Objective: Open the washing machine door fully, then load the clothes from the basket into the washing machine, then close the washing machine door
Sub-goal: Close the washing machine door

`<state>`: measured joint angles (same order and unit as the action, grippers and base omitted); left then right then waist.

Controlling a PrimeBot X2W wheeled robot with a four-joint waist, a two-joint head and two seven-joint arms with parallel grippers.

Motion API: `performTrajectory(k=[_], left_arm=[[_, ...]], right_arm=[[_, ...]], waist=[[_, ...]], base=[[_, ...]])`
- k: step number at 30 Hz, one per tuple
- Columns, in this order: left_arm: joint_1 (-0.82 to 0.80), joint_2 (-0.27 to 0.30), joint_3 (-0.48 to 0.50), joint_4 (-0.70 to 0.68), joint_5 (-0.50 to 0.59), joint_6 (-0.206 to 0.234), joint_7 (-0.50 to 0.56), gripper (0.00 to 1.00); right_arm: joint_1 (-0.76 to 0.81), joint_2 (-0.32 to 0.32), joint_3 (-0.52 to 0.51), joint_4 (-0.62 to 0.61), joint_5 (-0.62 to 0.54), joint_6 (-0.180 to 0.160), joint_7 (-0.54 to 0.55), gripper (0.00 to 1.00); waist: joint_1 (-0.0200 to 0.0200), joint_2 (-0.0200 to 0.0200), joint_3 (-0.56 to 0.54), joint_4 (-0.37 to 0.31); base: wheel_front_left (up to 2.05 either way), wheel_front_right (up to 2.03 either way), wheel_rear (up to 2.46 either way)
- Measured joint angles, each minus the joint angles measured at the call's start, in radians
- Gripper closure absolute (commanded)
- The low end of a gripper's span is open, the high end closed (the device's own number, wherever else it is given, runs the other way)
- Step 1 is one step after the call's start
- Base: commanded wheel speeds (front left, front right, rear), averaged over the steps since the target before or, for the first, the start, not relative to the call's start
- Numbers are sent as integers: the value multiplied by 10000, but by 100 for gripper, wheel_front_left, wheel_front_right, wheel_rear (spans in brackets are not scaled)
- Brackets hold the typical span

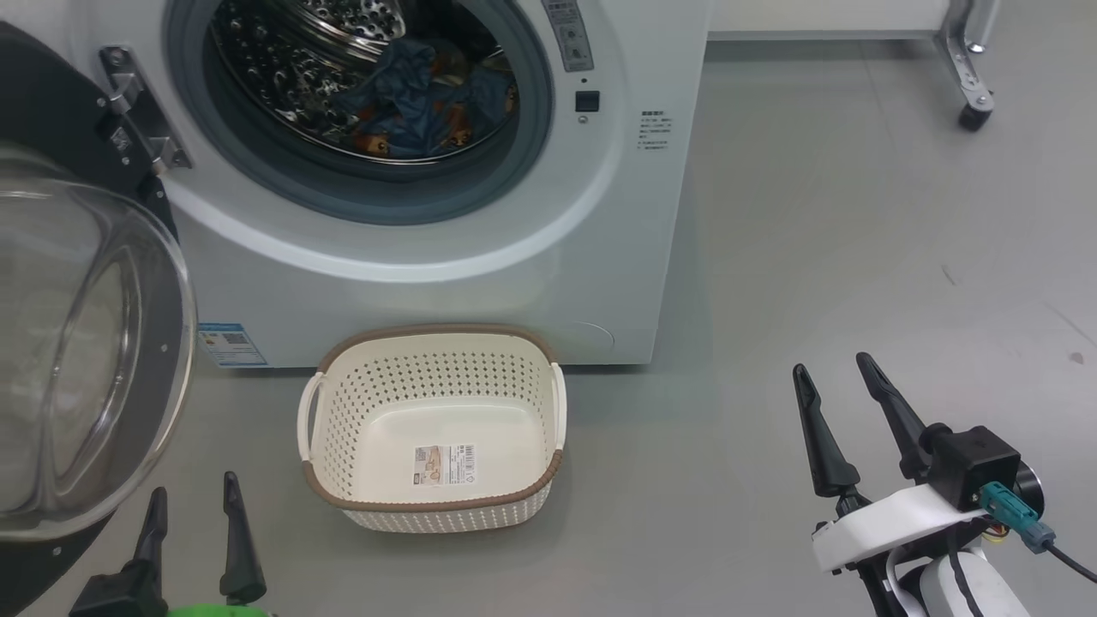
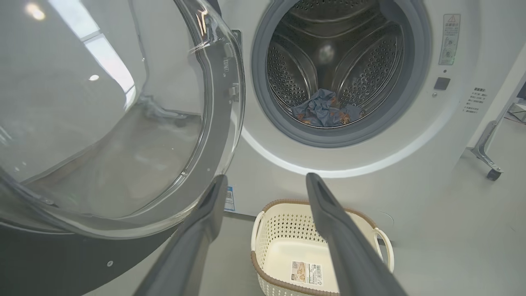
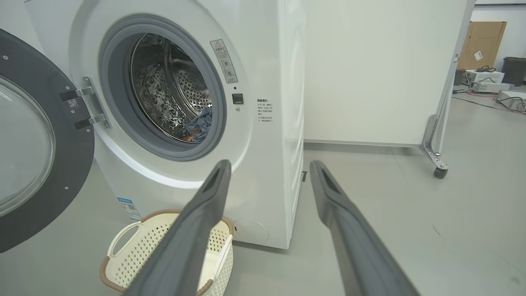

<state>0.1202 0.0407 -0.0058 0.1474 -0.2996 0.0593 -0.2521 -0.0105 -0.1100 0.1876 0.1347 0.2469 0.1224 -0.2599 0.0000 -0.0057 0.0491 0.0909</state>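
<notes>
Grey floor (image 1: 857,257) is carrying the washer (image 1: 600,257), with a wheeled partition standing behind it to the right.

**Status.** The clothes (image 1: 420,103) are lying low in the drum (image 1: 283,77), behind the gasket (image 1: 257,163). The basket (image 1: 428,332) is sitting empty on the floor, just in front of the washer and below the opening. By this evidence loading is judged complete, and closing the door (image 1: 68,343) is the step in hand.

**Grippers.** The left gripper (image 1: 194,487) is hanging with fingers spread and nothing between them, just beside the door's lower rim. The right gripper (image 1: 832,364) is also standing wide and empty, well apart from the washer on the right.

**Recommended method.**
- The left arm is judged better placed.
- It should be reaching round to the door's outer face and pushing near the free edge, far from the hinge (image 1: 137,111), where the leverage is greatest.
- The push should be following the door's arc towards the latch slot (image 1: 587,101) and ending with firm pressure until the catch takes.
- No cloth is crossing the gasket, so pinching looks unlikely.
- Whether the rim is clearing the basket cannot be told from here, so this needs watching.

**Orientation.**
- The door is standing upright, swung out on the washer's left side, roughly square to the front.
- Its glass bowl is bulging to the right.
- Being round, it is showing no long axis.
- The basket's long axis is running parallel to the washer front, with its mouth facing up.
</notes>
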Motion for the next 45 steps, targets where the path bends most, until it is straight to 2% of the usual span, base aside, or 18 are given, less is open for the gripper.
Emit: performTrajectory(k=[29,35,45], left_arm=[[121,2,169,-268,-6,134,0,0],[348,8,380,-322,-17,207,0,0],[444,8,416,-462,-17,211,0,0]], right_arm=[[301,102,169,-10,15,0,0,0],[309,121,430,15,15,0,0,0],[309,128,487,63,15,0,0,0]], waist=[[0,0,-532,3431],[0,0,-634,3773],[0,0,-712,3846]], base=[[0,0,0],[0,0,0],[0,0,0]])
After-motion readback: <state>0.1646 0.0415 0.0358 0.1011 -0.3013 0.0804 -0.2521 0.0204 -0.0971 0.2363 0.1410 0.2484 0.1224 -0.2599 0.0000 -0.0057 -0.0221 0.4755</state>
